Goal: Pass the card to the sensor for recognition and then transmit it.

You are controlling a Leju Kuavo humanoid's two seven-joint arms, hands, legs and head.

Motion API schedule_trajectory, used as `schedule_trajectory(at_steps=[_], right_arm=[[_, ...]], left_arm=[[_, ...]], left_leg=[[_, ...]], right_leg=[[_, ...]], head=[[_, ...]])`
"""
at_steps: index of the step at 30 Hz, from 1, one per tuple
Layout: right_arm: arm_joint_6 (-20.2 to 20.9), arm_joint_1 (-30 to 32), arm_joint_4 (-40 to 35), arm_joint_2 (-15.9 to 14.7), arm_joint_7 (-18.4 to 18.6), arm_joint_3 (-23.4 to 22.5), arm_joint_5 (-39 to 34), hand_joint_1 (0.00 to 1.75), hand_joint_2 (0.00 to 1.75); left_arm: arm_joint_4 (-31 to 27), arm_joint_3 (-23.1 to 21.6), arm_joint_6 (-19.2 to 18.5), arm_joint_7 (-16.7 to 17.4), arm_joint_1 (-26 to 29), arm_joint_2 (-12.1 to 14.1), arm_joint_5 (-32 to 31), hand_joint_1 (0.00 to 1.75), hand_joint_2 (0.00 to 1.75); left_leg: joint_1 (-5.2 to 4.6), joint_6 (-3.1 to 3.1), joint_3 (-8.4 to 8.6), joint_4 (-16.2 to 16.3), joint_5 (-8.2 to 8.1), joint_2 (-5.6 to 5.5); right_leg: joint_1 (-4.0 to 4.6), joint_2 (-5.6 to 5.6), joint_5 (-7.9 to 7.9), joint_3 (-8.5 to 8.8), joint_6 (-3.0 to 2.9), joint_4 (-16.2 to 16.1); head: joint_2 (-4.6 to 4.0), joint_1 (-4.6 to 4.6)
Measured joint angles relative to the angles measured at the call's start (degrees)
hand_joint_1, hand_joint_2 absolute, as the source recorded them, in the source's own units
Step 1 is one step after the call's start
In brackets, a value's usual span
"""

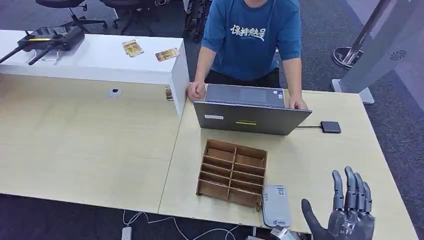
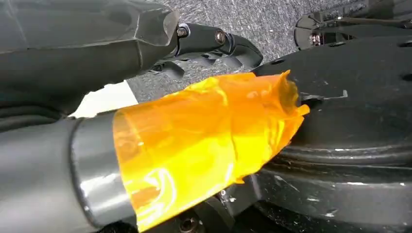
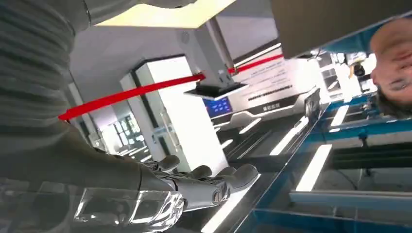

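Two yellowish cards (image 1: 132,47) (image 1: 167,54) lie on the white counter at the back left, far from both hands. A flat grey reader-like device (image 1: 276,205) lies at the table's near edge beside the cardboard divider box. My right hand (image 1: 345,212) is raised at the near right of the table with its fingers (image 3: 204,182) stretched out and apart, holding nothing. In the left wrist view my left hand (image 2: 194,121) hangs low, its thumb wrapped in orange tape and its dark fingers (image 2: 218,41) apart from it, with nothing between them.
A person in a blue shirt (image 1: 250,35) leans on an open grey laptop (image 1: 250,112) across the table. A small black box (image 1: 330,127) is cabled to the laptop. A brown cardboard divider box (image 1: 232,172) stands mid-table. A black device (image 1: 47,40) rests on the white counter (image 1: 100,67).
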Motion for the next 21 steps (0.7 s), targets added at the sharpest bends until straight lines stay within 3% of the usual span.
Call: schedule_trajectory(at_steps=[6, 11, 18, 21], right_arm=[[0.0, 0.1, 2.5, -1.6, 3.0, 6.1, -3.2, 0.00, 1.75], [0.0, -1.7, 7.0, -4.2, 9.2, 13.7, -5.4, 0.00, 1.75], [0.0, -2.9, 10.2, -5.8, 10.4, 18.3, -5.8, 0.00, 1.75], [0.0, -3.9, 11.5, -6.6, 12.6, 20.4, -8.8, 0.00, 1.75]], left_arm=[[0.0, 0.0, 0.0, 0.0, 0.1, -0.2, 1.1, 0.00, 0.00], [0.0, 0.0, -0.2, 0.0, 0.2, -0.2, 1.9, 0.00, 0.00], [0.0, 0.0, -0.2, 0.2, 0.2, -0.2, 2.2, 0.00, 0.00], [0.0, -0.1, -0.2, 0.2, 0.2, -0.2, 2.5, 0.00, 0.00]], left_leg=[[0.00, 0.00, 0.00, 0.0, 0.00, 0.00], [0.00, 0.00, 0.01, 0.0, 0.00, 0.01], [0.00, 0.00, 0.00, 0.0, 0.00, 0.01], [0.00, 0.00, 0.00, 0.0, 0.00, 0.01]], right_leg=[[0.00, 0.00, -0.01, 0.00, -0.01, 0.0], [0.00, 0.00, -0.01, 0.00, -0.01, 0.0], [0.00, 0.00, -0.01, 0.01, -0.01, 0.0], [0.00, 0.01, -0.01, 0.00, -0.01, 0.0]], head=[[0.00, 0.00], [0.00, 0.00], [0.00, 0.00], [0.00, 0.00]])
